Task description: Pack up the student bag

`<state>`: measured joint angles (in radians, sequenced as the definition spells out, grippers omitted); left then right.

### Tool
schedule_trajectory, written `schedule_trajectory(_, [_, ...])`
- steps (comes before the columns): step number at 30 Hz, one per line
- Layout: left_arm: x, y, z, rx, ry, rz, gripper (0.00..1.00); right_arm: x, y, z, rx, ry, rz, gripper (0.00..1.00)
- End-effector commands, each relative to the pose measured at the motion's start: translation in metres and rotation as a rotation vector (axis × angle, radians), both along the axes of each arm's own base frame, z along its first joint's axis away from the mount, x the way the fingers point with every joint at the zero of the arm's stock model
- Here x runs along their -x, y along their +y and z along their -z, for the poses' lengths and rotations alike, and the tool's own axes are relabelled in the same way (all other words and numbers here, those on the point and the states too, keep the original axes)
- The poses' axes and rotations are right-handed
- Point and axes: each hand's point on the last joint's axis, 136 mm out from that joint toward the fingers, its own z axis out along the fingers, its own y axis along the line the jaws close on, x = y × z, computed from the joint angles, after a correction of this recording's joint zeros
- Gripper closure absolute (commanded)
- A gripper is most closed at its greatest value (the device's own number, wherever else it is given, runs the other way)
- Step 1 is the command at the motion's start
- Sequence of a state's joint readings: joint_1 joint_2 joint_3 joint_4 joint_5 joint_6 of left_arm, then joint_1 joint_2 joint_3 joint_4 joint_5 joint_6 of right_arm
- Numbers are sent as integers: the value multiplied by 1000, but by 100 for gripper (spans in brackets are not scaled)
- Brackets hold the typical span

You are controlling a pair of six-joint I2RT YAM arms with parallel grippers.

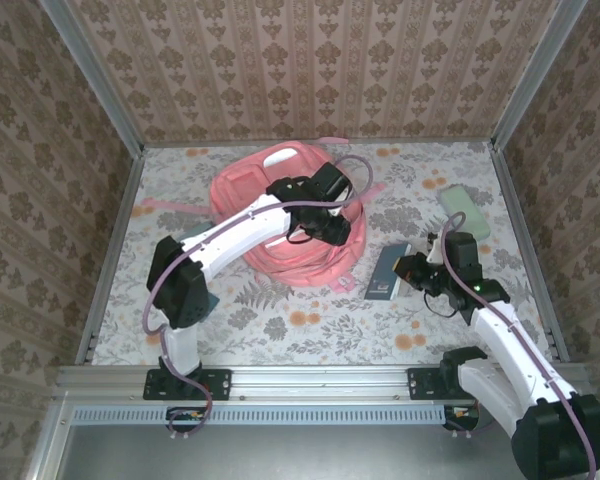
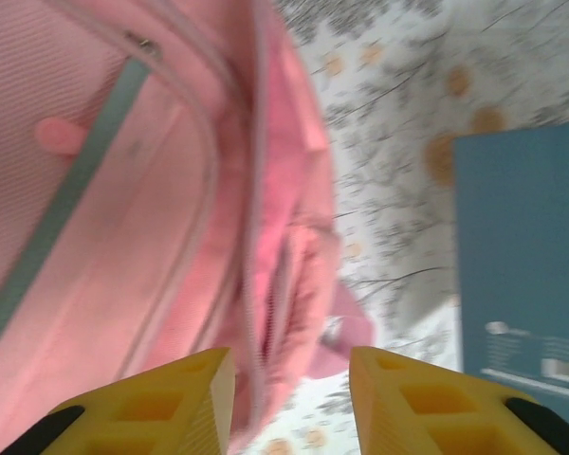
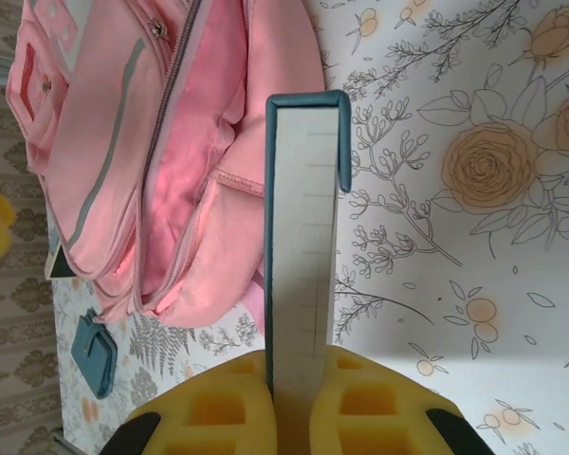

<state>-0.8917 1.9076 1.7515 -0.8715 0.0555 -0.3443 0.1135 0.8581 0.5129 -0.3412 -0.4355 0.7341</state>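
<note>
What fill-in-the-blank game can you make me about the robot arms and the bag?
1. The large soft fabric backpack is ____ in colour.
2. The right gripper is shut on a thin teal-covered book with ____ page edges.
3. The left gripper, above the backpack, has its jaws ____.
Missing words: pink, white, open.

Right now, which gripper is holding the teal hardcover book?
The right gripper: it is shut on the teal hardcover book. The left gripper is open above the pink fabric backpack.
</note>
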Motion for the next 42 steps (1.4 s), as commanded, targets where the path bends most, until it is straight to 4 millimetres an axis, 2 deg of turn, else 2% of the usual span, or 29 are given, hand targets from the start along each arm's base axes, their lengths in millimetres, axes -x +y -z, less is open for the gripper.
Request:
schedule_trajectory(1, [0,19,30,-181,-4,78,61,-7,7,-8,-51,-27,-15,100])
schedule_trajectory(6, [-4,14,54,-201,35,96,60,-7,7,-9,-61,-31,-7,100])
schedule_trajectory(12, [-6,4,73,-175,91,99,61,-6,7,-7,-69,-24,-3,100])
schedule_trajectory(15, [-9,3,76,-173,97,87,79,-7,8,-8,-78,-26,-1,100])
schedule_trajectory(17, [-12,5,71,-171,79,78,100,-9,10,-11,-94,-38,-5,100])
schedule_trajectory(21, [-24,8,34,-143,-7,49,100,-16,17,-21,-171,-82,0,100])
schedule_trajectory(27, [-40,14,-51,-31,-150,-7,100,-33,25,-44,-285,-196,39,100])
schedule_trajectory(32, [-44,16,-109,84,-223,-39,100,-50,37,-58,-358,-280,77,100])
schedule_trajectory(35, [-44,17,-137,142,-264,-53,100,-64,51,-61,-404,-290,76,100])
schedule_trajectory(38, [-42,14,-155,199,-278,-48,100,-80,69,-63,-420,-309,69,100])
schedule_trajectory(42, [-35,10,-166,250,-263,-37,100,-108,88,-74,-467,-346,77,100])
